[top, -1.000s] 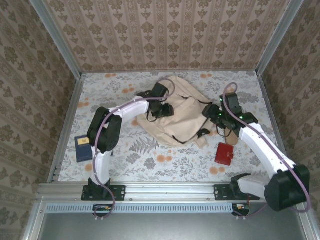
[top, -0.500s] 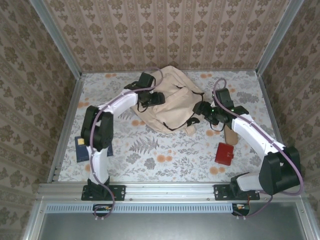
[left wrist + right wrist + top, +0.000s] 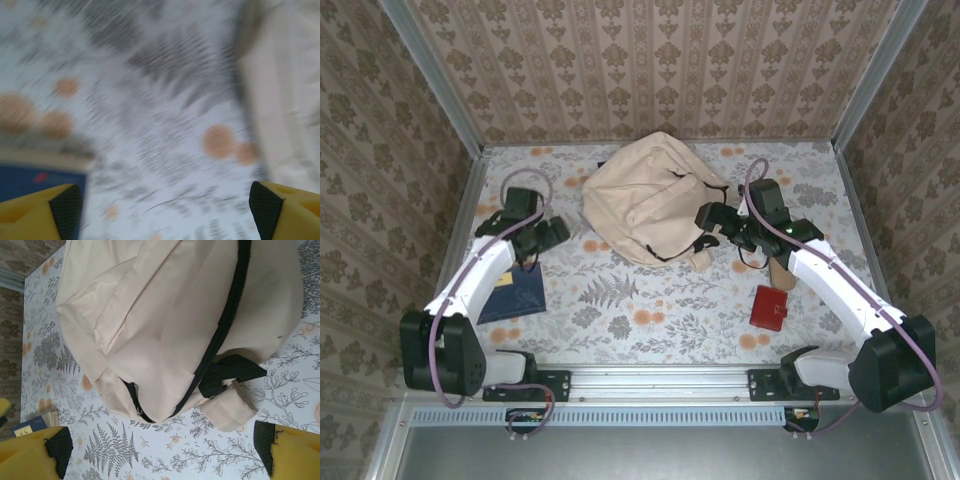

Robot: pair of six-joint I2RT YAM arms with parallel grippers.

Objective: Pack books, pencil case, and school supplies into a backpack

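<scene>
Along the near edge, at 6 o'clock, one metal rail (image 3: 660, 380) carries the two arm bases. Just beyond it the counter (image 3: 650, 320) is a broad open strip of flowered cloth between the arms, the largest free room in view.

One dark blue book (image 3: 515, 295) lies flat at 8 o'clock, close to the left edge and just beside the left arm. One small red pouch (image 3: 772, 307) lies at 4 o'clock with bare cloth on its near side. One tan object (image 3: 782, 272) lies just beyond it, partly hidden under the right arm, and too covered to identify.

The left end effector (image 3: 548, 235) hangs at 9 o'clock, past the book's far edge and well apart from the backpack (image 3: 645, 200). Its jaws are spread wide with nothing between them; in its blurred wrist view the dark pads (image 3: 65, 207) sit in the lower corners with only cloth between. The right end effector (image 3: 710, 215) is toward 2 o'clock, just beside the bag's right side, also spread wide and empty. Whether it touches the fabric I cannot tell.

The one backpack sits at 12 o'clock near the far wall (image 3: 660, 60). It is soft, cream-beige and slumped, with a dark zipper curving along its side, a front pocket seam, and a black strap tab beside a cream strap end at its near right corner. Open cloth remains at 10 and 1 o'clock.
</scene>
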